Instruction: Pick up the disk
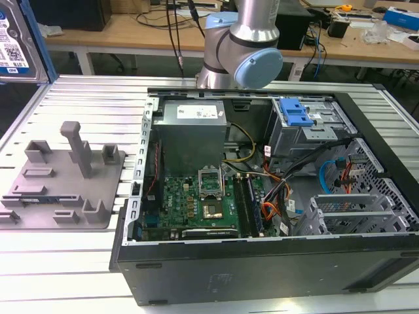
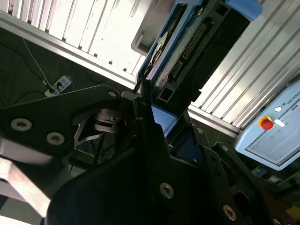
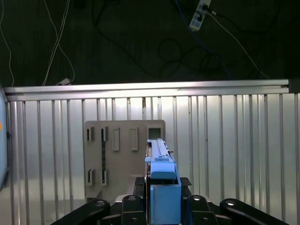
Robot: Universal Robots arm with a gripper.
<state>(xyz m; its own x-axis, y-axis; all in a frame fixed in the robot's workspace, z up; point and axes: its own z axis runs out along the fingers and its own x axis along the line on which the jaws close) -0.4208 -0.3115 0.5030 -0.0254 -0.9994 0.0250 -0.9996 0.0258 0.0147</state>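
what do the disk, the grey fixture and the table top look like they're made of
Disk: silvery metal body by its sheen, a white-and-blue paper-like label, and blue side rails that look like plastic; the gripper is shut on it.
Fixture: matte grey, evenly coloured, likely moulded or printed plastic.
Table: ribbed, bright, reflective slats, probably aluminium.

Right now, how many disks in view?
1. The disk is clamped in the pincer, held up over the grey fixture, at the exterior view's top left. The computer case may hide more.
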